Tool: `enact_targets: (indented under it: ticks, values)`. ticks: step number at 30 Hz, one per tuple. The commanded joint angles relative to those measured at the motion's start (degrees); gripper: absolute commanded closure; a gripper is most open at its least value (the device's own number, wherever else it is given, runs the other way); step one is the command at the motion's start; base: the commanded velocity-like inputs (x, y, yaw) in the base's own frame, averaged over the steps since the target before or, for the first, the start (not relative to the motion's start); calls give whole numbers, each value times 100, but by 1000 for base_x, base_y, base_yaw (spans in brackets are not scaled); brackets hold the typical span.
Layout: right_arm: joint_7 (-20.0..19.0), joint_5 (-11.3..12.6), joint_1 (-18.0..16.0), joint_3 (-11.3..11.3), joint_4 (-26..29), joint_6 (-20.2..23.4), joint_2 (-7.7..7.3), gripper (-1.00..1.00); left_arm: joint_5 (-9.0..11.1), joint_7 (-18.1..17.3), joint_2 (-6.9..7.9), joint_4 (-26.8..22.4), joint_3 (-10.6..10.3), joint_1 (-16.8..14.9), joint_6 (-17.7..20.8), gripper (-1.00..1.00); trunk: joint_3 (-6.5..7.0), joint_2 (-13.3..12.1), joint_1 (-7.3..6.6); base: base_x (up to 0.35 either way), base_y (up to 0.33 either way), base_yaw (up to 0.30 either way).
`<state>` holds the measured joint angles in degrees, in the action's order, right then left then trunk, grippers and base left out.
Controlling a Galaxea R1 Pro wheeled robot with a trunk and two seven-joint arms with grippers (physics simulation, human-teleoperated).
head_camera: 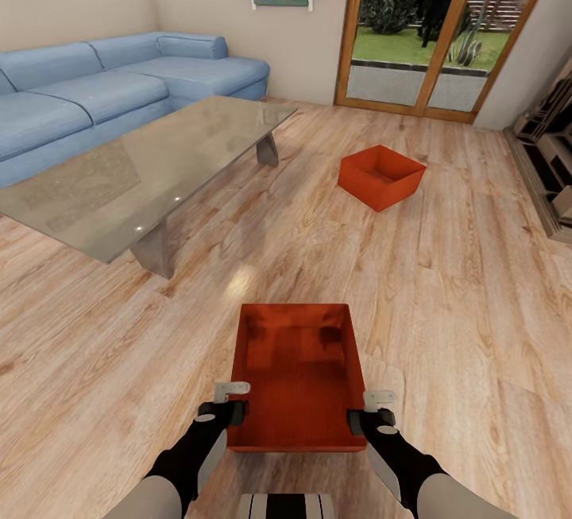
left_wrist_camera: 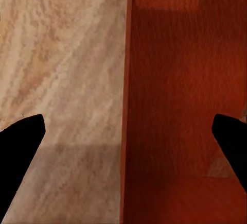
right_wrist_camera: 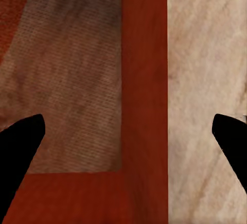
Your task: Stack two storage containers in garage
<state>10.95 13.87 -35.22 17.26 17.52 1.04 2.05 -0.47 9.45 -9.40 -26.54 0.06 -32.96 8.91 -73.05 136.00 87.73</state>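
Observation:
One red-orange storage container sits on the living room's wood planks just in front of me. My left gripper is open and straddles its left wall near the closest corner. In the left wrist view that thin wall runs midway between the fingers of the left gripper. My right gripper is open astride the right wall. The right wrist view shows that wall between the spread fingers of the right gripper. The second container lies farther off to the right, near the glass doors. The garage is out of view.
A glass coffee table stands to the left, with a blue sectional sofa behind it. Wood-framed glass doors are ahead on the right. Low shelving lines the right wall. Bare wood floor lies between the two containers.

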Motion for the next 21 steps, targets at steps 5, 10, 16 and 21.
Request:
enact_targets:
  ticks: [5, 10, 16, 21]
  values:
    - [45, 54, -2, 49, 6, 12, -3, 100, 34, 50, 2, -10, 27, 0, 32, 100, -4, 1, -1, 0, 0, 0]
    - [52, 53, -2, 49, 6, 2, -3, 100, 63, 38, 2, -17, 28, 0, 31, 100, -4, 1, -1, 0, 0, 0]
    - [56, 54, -2, 49, 6, 2, -3, 100, 65, 54, -5, -12, 25, 0, 37, 100, -4, 1, -1, 0, 0, 0]
    - [56, 54, -2, 49, 6, 2, -3, 100, 65, 57, -8, -14, 21, 0, 40, 100, -4, 1, -1, 0, 0, 0]
